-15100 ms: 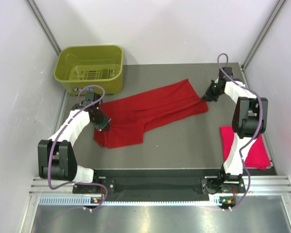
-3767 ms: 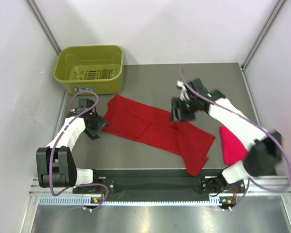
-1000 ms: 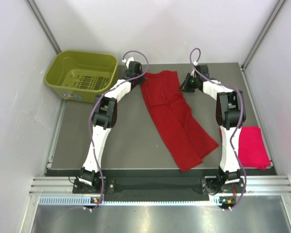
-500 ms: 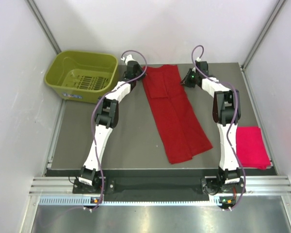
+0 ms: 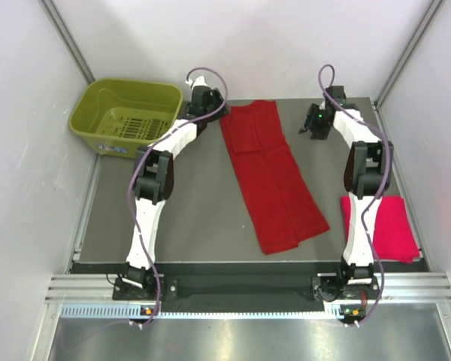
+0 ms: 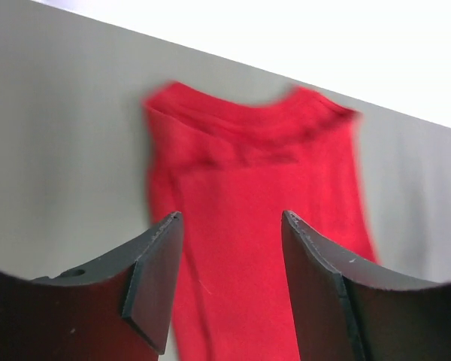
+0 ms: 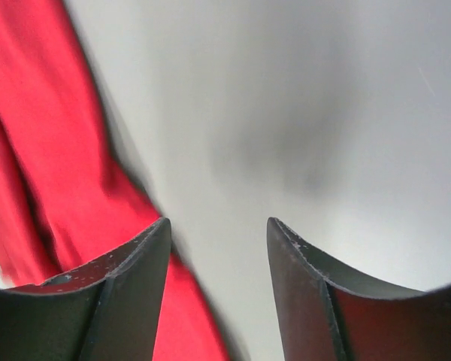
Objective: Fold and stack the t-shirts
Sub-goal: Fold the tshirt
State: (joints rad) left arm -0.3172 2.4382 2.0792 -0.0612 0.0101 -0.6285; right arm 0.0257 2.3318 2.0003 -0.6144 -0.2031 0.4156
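Note:
A deep red t-shirt (image 5: 270, 177) lies as a long strip from the table's far edge toward the near middle. It fills the centre of the left wrist view (image 6: 248, 226) and the left side of the right wrist view (image 7: 52, 165). A brighter pinkish red t-shirt (image 5: 387, 228) lies folded at the right edge. My left gripper (image 5: 210, 107) stands open just left of the strip's far end, with nothing between its jaws (image 6: 229, 218). My right gripper (image 5: 314, 128) stands open to the right of the strip, off the cloth, over bare table (image 7: 218, 222).
An olive-green basket (image 5: 128, 115) sits tilted at the far left corner, beside the left arm. White walls close the back and both sides. The dark grey table (image 5: 188, 218) shows bare on either side of the strip.
Both grippers have opened and let go of the deep red shirt's far end. The shirt now lies straighter, and the right gripper has moved off to the right.

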